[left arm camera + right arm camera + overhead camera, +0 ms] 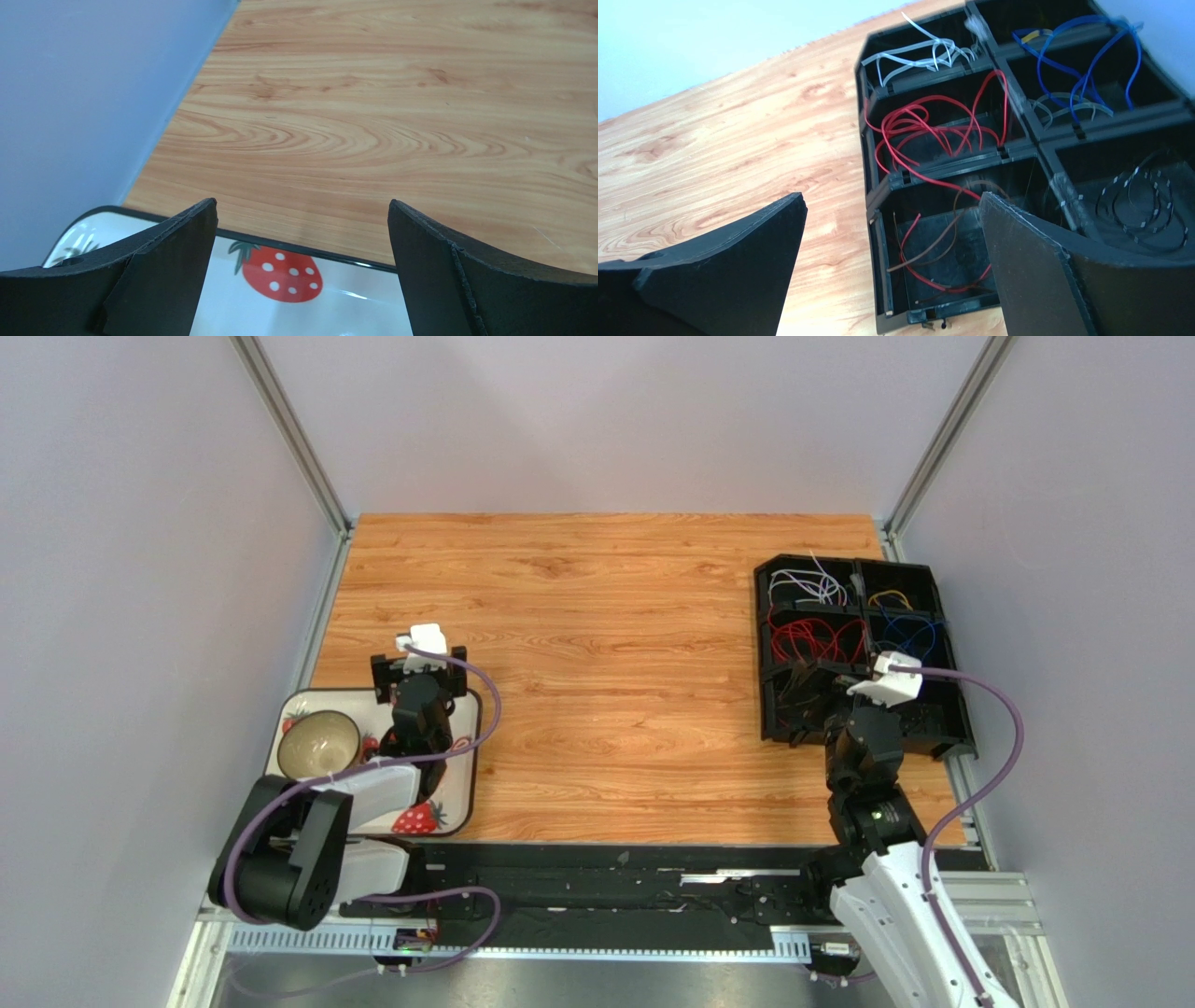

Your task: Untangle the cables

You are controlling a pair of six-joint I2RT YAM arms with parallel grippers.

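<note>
Facing the black organiser (873,164) from its near side: right tool (892,199), spread to full width and gripping nothing. Left tool (302,206), likewise wide apart and empty, hung over the rim of the strawberry-print tray (281,274) at the other side of the tabletop (393,126), well apart from the work.

Nearest compartment: brown cable (933,245), crossed by a red strand. Next compartment back: red cable (927,129), loosely looped, with one strand spilling over the divider into the nearest compartment. Near right: dark banded cable (1144,203), coiled by itself. Farthest: white cable (920,52) and yellow cable (1081,63), in separate compartments.

Called, by judgement, for a pinch on the single red strand where it cleared the divider. Called also for a slow, straight lift, so as not to drag the brown cable or the organiser along.
</note>
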